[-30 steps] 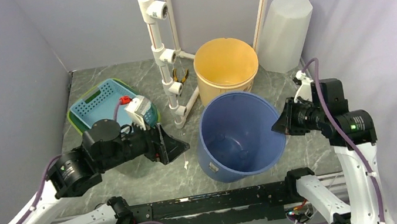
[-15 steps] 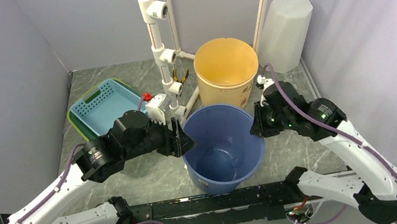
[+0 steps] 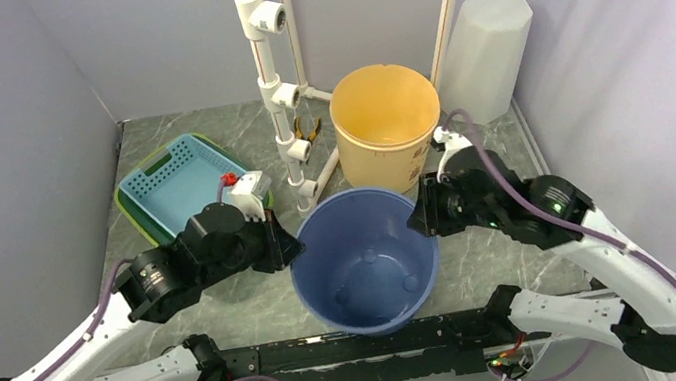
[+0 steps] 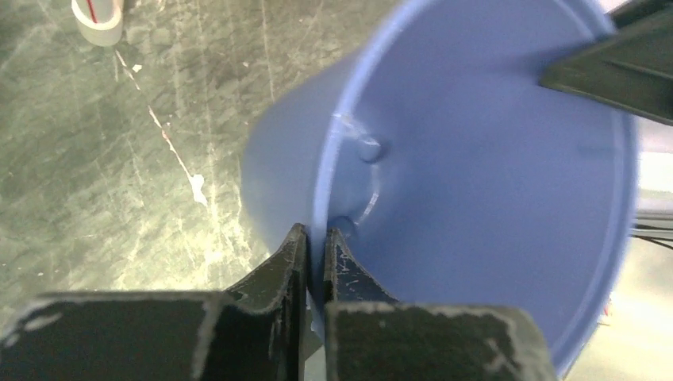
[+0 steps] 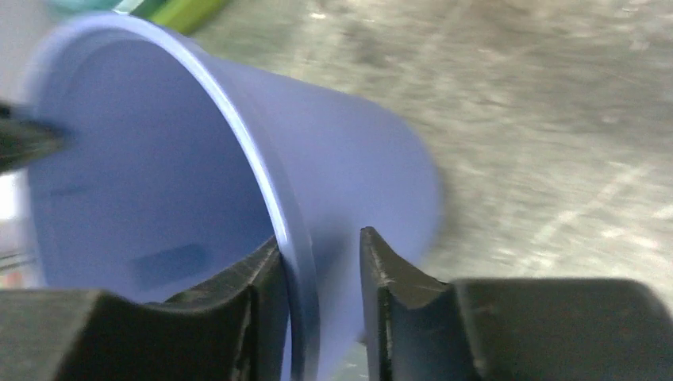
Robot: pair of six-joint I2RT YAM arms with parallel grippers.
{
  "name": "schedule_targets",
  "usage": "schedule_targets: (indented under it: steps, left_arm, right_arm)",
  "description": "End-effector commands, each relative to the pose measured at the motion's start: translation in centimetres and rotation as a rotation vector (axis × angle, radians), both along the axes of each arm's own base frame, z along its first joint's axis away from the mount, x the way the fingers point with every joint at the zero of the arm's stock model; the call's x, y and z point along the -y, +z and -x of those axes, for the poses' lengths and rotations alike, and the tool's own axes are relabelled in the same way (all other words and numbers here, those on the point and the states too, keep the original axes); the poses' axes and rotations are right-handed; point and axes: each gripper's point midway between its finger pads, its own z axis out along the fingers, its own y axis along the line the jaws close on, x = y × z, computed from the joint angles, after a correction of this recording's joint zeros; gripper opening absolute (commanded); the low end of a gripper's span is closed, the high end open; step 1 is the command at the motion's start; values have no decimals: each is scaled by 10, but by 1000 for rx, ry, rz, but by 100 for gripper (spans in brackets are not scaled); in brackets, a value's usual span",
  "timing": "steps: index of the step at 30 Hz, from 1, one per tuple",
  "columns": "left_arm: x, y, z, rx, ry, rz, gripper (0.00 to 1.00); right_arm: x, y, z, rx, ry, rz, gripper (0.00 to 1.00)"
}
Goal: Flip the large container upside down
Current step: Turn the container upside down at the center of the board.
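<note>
Lg blue container (image 3: 367,277) is kept just in front of yellow bucket (image 3: 386,118), mouth up, not yet flipped. Rim is pinched tight by L gripper (image 4: 316,238) for the turn-over. R gripper (image 5: 320,238) is set astride opp. rim, jaws slack.

Large container: a round blue plastic bucket (image 3: 364,257), smooth-walled and tapering to a base where we see small round bumps. We find it mouth-up, near the middle of the worktop's near edge. We cannot tell whether its base touches the worktop.
</note>
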Motion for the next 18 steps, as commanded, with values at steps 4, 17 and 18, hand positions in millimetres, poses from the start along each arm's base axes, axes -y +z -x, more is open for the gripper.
schedule_targets:
  steps: [4,17,18]
  left_arm:
    - [-1,-17,5,-3,14,49,3]
    - [-37,-42,-14,-16,264,9,3]
    - [-40,-45,-16,-15,291,6,3]
  right_arm:
    - [-30,49,6,141,93,-296,47]
    - [-25,71,35,158,171,-420,53]
    - [-24,72,36,159,167,-425,53]
